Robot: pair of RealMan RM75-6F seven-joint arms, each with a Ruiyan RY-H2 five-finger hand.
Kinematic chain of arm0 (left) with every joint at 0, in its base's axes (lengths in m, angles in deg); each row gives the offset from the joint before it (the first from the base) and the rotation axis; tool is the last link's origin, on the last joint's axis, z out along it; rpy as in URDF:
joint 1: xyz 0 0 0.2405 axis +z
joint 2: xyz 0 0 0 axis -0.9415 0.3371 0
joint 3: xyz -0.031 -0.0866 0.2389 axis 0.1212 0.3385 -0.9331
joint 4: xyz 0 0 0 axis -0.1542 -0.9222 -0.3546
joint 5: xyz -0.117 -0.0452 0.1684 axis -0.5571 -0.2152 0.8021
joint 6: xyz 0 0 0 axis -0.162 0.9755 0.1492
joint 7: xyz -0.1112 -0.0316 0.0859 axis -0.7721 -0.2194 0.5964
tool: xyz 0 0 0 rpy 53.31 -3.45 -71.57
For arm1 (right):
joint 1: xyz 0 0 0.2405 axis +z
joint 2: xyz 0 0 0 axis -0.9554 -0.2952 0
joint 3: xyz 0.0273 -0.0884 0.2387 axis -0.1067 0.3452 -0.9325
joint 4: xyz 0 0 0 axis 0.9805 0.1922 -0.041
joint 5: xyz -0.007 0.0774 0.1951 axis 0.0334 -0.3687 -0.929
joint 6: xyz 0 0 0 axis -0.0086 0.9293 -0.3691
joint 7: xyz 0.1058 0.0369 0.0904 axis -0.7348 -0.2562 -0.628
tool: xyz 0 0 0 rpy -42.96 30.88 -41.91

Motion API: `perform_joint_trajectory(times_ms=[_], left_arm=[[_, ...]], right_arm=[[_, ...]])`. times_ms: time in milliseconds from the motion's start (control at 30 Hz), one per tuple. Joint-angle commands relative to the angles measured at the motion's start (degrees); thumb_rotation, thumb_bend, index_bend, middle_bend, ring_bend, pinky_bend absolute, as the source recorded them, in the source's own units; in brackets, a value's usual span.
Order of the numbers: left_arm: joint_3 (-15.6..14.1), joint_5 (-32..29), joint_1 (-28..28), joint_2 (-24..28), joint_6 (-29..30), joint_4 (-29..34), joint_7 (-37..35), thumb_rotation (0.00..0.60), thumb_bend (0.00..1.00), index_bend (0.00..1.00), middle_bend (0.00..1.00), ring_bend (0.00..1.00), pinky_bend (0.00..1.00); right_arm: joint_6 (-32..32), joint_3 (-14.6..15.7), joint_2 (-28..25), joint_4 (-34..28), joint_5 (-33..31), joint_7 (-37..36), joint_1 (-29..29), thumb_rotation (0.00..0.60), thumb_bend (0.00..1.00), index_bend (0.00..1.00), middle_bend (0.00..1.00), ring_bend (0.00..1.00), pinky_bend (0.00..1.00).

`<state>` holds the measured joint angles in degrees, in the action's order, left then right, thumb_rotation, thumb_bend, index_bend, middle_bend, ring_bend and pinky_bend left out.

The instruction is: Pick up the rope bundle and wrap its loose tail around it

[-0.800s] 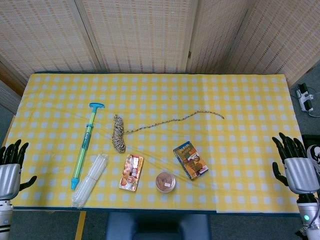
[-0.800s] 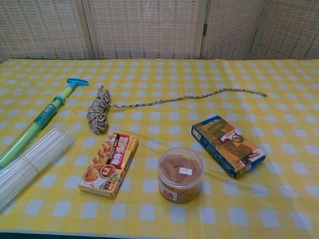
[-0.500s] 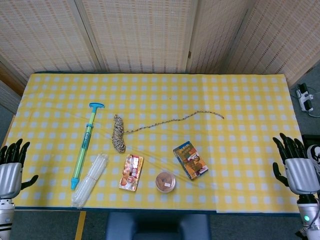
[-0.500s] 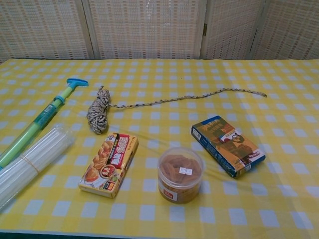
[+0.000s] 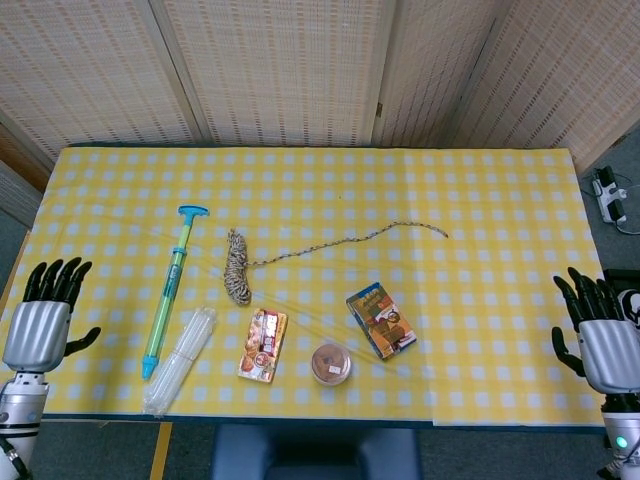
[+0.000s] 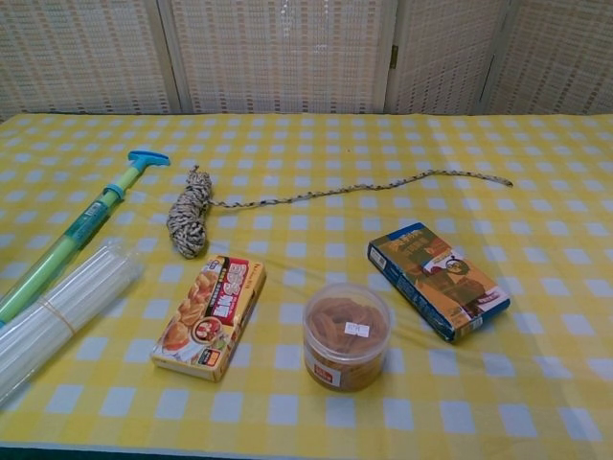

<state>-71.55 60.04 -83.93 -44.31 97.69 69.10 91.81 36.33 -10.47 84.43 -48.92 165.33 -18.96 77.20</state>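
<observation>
The rope bundle (image 5: pixel 237 267) (image 6: pixel 188 215) is a speckled tan coil lying left of the table's middle. Its loose tail (image 5: pixel 350 240) (image 6: pixel 364 187) trails to the right across the yellow checked cloth. My left hand (image 5: pixel 45 320) hovers over the table's near left edge, fingers spread and holding nothing, far from the bundle. My right hand (image 5: pixel 600 335) hangs beyond the near right corner, fingers spread and empty. The chest view shows neither hand.
A blue-green pump (image 5: pixel 168 290) and a clear bundle of straws (image 5: pixel 180 360) lie left of the rope. In front of it are a snack box (image 5: pixel 263 345), a round tub (image 5: pixel 331 363) and a blue box (image 5: pixel 381 320).
My left hand has moved up and to the right, over the table's edge. My right hand has barely moved.
</observation>
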Motion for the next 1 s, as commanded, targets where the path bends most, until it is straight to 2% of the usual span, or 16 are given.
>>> perform_joint_trajectory(times_ms=[33, 267, 400, 500, 700, 1000], left_arm=[[2.1, 1.4, -4.0, -0.2, -3.2, 0.3, -0.5, 0.600, 0.20, 0.15, 0.16, 0.12, 0.10], [6.1, -0.7, -13.4, -3.0, -12.5, -0.5, -2.3, 0.600, 0.20, 0.16, 0.18, 0.16, 0.14], [8.5, -5.1, -18.9, -6.4, -18.4, -2.0, -3.4, 0.600, 0.21, 0.16, 0.19, 0.17, 0.16], [9.4, -8.5, -22.8, -9.2, -22.5, -4.0, -1.6, 0.600, 0.21, 0.17, 0.19, 0.17, 0.17], [10.6, -16.3, -29.7, -16.2, -28.0, -10.1, 2.8, 0.600, 0.21, 0.17, 0.19, 0.18, 0.18], [9.4, -26.4, -36.2, -26.1, -29.2, -19.2, 12.2, 0.600, 0.21, 0.17, 0.19, 0.18, 0.19]], right_arm=[[0.1, 0.0, -0.1, -0.1, 0.2, 0.0, 0.0, 0.600, 0.56, 0.00, 0.00, 0.04, 0.00], [0.8, 0.2, -0.3, -0.7, 1.1, 0.2, -0.2, 0.600, 0.56, 0.00, 0.00, 0.04, 0.00], [1.0, 0.4, -0.4, -0.9, 1.2, 0.3, -0.5, 0.600, 0.56, 0.00, 0.00, 0.04, 0.00], [1.2, 0.4, -0.5, -1.0, 1.2, 0.2, -0.6, 0.600, 0.56, 0.00, 0.00, 0.04, 0.00], [1.2, 0.5, -0.6, -1.0, 1.3, -0.1, -0.8, 0.600, 0.56, 0.00, 0.00, 0.04, 0.00], [1.3, 0.6, -0.6, -0.3, 0.9, -1.1, -1.2, 0.600, 0.56, 0.00, 0.00, 0.05, 0.00]])
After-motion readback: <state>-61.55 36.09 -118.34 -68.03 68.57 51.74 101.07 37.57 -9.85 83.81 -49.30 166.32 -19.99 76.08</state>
